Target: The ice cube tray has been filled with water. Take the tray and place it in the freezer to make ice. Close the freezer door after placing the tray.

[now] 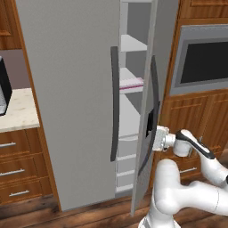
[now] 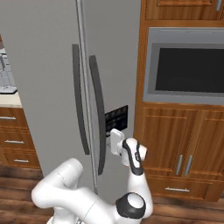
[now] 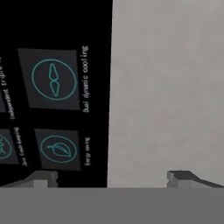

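Already the freezer (image 1: 130, 111) stands partly open, its freezer door (image 1: 144, 133) ajar, long axis upright. The ice cube tray (image 1: 132, 83) lies on a middle shelf inside. The tool (image 1: 153, 138), fingers spread and holding nothing, sits against the door's outer face beside the dispenser panel (image 2: 116, 118); the door lies straight ahead, so pushing should shut it

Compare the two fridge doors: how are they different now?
The freezer door stands ajar, showing white shelves; the wider door is shut. The freezer door is narrower and carries a black dispenser panel; the wider door is plain. Both are grey with dark curved handles.
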{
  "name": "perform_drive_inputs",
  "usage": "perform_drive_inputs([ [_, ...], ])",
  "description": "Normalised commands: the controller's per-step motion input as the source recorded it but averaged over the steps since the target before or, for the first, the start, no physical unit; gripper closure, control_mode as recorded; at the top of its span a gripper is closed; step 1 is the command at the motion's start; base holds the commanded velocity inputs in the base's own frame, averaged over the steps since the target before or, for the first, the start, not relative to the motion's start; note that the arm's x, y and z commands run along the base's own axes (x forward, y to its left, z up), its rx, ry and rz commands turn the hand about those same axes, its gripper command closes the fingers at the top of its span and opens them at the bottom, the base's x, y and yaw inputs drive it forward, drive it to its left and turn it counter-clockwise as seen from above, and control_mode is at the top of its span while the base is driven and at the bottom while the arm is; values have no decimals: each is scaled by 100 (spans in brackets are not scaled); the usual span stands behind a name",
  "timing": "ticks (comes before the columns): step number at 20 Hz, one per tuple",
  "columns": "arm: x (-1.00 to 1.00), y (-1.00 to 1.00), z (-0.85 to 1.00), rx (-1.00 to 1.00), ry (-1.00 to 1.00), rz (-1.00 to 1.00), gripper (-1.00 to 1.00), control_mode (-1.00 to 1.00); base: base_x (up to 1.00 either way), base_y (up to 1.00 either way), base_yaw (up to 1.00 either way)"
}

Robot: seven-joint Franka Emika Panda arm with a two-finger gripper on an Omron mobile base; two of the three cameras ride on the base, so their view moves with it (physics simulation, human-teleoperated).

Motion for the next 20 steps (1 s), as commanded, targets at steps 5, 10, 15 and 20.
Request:
perform_drive_inputs([
  [5, 40, 20, 0, 0, -1, -35, -100, -100, 0, 0, 0],
  [10, 46, 7, 0, 0, 3, -33, -100, -100, 0, 0, 0],
  [15, 54, -1, 1, 1, 17, -27, -100, -100, 0, 0, 0],
  [20, 76, -17, 25, 6, 34, -13, -100, -100, 0, 0, 0],
])
